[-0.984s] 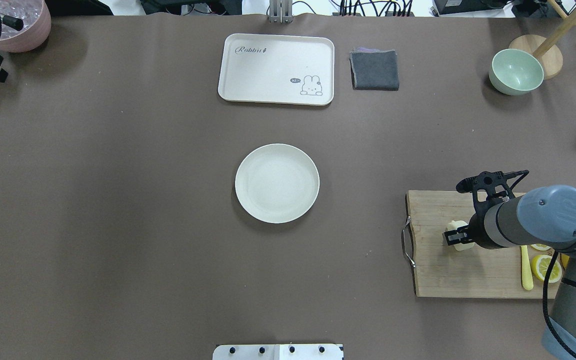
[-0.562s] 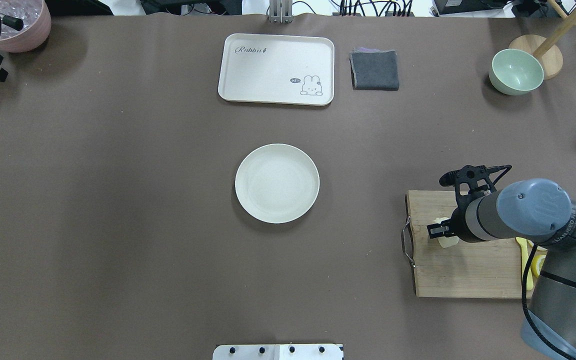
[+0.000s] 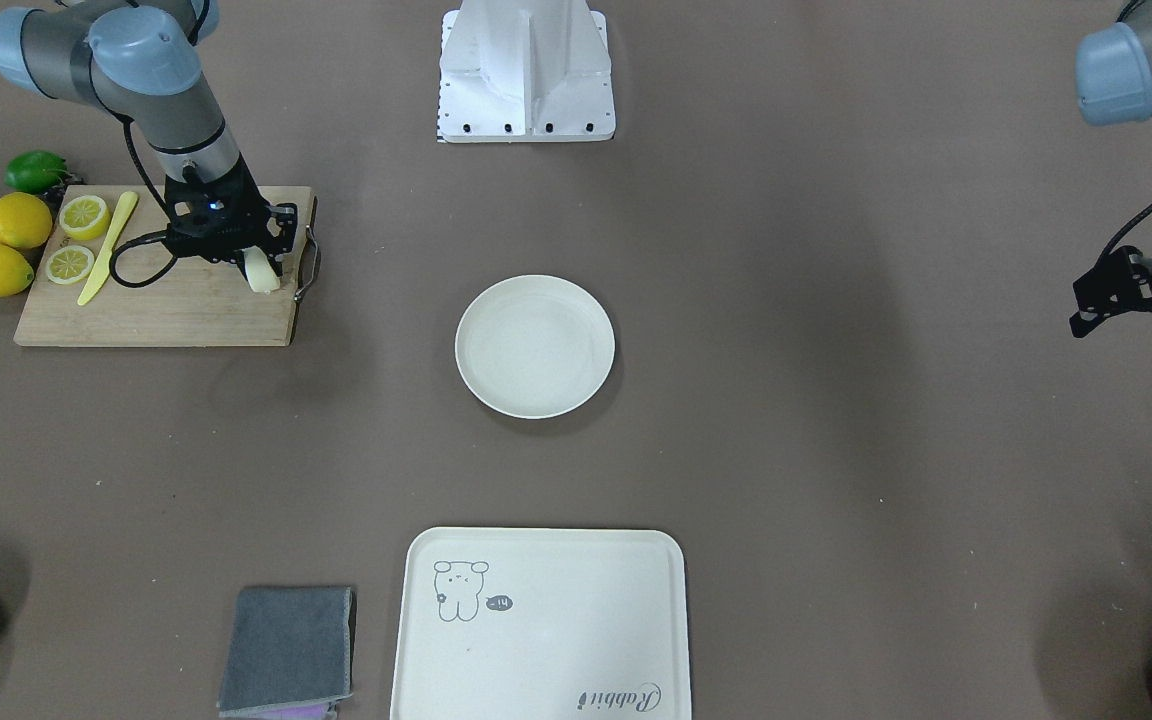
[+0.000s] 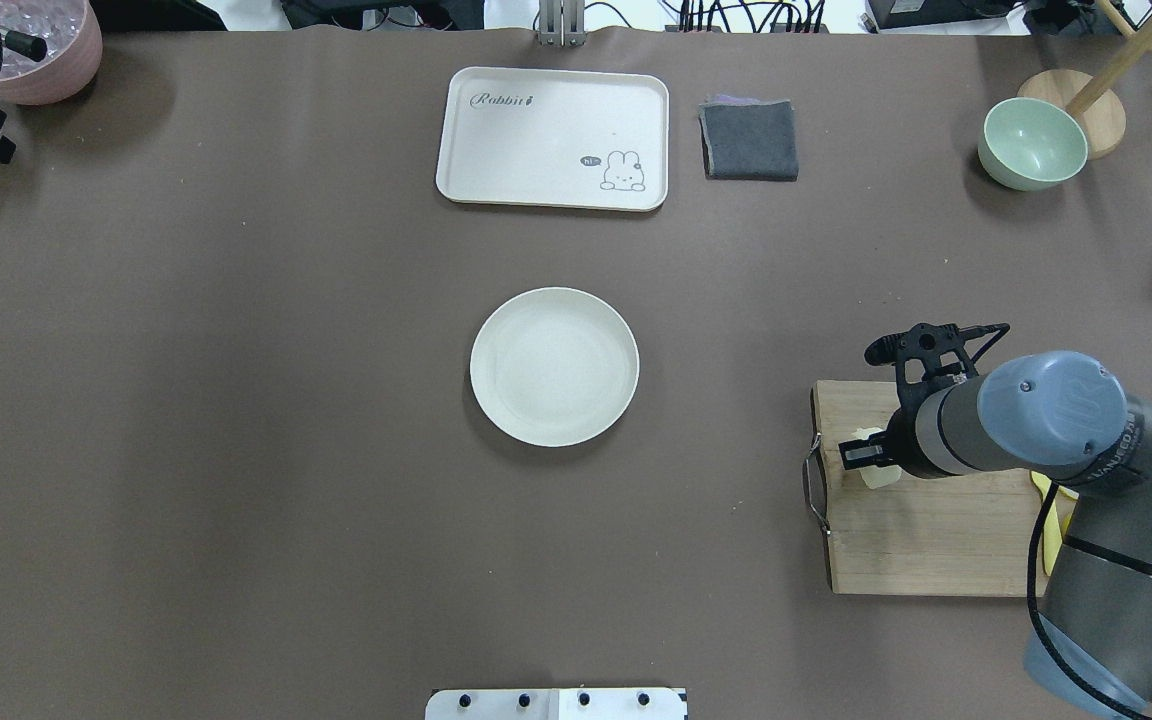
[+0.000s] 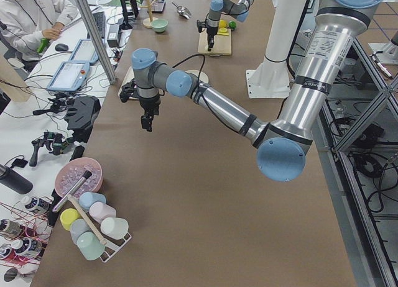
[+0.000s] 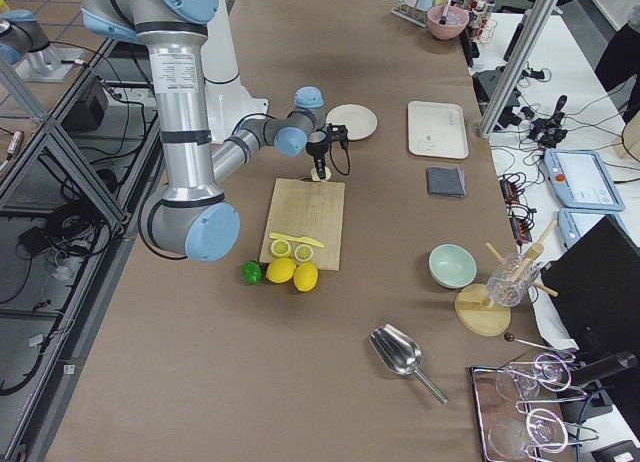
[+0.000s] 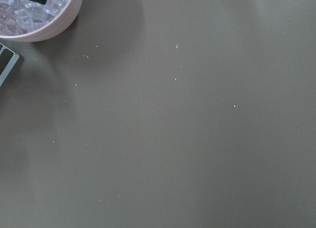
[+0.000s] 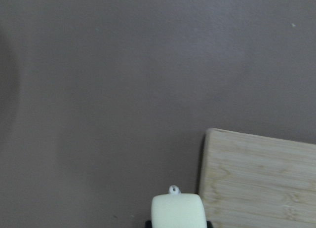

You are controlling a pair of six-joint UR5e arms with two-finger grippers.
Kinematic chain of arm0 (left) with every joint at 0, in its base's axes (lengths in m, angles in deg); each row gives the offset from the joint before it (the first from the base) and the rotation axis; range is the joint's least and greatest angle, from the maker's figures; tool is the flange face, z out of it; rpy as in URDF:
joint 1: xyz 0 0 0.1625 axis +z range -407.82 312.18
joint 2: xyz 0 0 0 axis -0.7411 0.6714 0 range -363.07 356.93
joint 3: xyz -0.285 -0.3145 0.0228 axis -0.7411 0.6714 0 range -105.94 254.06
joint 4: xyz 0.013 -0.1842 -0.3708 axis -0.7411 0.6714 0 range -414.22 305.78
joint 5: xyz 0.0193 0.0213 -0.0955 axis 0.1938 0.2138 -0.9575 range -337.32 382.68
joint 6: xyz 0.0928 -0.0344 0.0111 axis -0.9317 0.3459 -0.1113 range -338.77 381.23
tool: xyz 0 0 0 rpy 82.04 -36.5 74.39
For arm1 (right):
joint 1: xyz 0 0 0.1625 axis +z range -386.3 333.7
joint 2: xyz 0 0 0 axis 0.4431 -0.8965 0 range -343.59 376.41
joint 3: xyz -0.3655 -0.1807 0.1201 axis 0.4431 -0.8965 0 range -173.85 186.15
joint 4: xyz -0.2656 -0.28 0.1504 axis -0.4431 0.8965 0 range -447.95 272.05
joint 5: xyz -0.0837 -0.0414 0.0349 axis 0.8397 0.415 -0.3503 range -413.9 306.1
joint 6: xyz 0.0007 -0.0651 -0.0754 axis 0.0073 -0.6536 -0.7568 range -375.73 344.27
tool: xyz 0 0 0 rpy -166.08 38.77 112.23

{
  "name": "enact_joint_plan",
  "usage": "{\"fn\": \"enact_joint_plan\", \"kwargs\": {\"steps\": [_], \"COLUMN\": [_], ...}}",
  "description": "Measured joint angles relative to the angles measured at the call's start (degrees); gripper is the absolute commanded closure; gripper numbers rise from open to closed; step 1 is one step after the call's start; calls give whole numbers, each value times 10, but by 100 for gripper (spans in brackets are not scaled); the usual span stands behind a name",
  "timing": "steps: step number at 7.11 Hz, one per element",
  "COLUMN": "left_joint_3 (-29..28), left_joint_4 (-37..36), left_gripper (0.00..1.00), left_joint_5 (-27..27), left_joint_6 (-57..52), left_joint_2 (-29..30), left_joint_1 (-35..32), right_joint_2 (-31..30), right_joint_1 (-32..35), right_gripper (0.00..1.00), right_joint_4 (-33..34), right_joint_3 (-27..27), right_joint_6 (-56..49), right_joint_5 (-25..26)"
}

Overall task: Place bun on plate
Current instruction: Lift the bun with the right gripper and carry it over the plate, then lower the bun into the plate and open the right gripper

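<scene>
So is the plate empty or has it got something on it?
Empty. The plate shows only its bare inside. The bun is held in the right gripper, by the cutting board's edge.

Well right of the plate (image 4: 554, 366), at the wooden cutting board's (image 4: 921, 545) plate-side edge: right gripper (image 4: 861, 455) closed around pale bun (image 4: 877, 476). Beyond the plate, cream rabbit tray (image 4: 552, 140); beyond and rightward, folded grey cloth (image 4: 749, 140).
</scene>
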Motion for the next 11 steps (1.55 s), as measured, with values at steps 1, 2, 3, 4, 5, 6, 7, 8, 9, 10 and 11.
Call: {"fn": "enact_joint_plan", "kwargs": {"steps": [1, 2, 3, 4, 5, 6, 7, 8, 9, 10, 11], "left_joint_3": [0, 0, 0, 0, 1, 1, 1, 1, 1, 1, 1], "left_joint_4": [0, 0, 0, 0, 0, 1, 2, 2, 2, 1, -1], "left_gripper": [2, 2, 2, 2, 2, 2, 2, 2, 2, 2, 2], "left_joint_5": [0, 0, 0, 0, 0, 0, 0, 0, 0, 0, 0], "left_joint_6": [0, 0, 0, 0, 0, 0, 0, 0, 0, 0, -7], "left_joint_2": [0, 0, -1, -2, -5, -8, -9, -10, -12, -12, -16], "left_joint_1": [0, -1, -2, -3, -3, -4, -4, -4, -5, -8, -18], "right_joint_2": [63, 136, 221, 294, 351, 380, 388, 389, 389, 389, 384], "right_joint_1": [-3, -10, -18, -23, -29, -36, -42, -46, -48, -45, -36], "right_gripper": [62, 62, 62, 60, 48, 1, 0, 0, 0, 0, 0], "right_joint_4": [36, 55, 61, 61, 59, 58, 58, 58, 58, 60, 62], "right_joint_3": [-15, -54, -123, -194, -254, -287, -299, -300, -298, -291, -279], "right_joint_6": [37, 76, 112, 137, 156, 164, 163, 157, 153, 145, 134], "right_joint_5": [1, 3, 10, 20, 29, 39, 49, 56, 61, 62, 59]}}
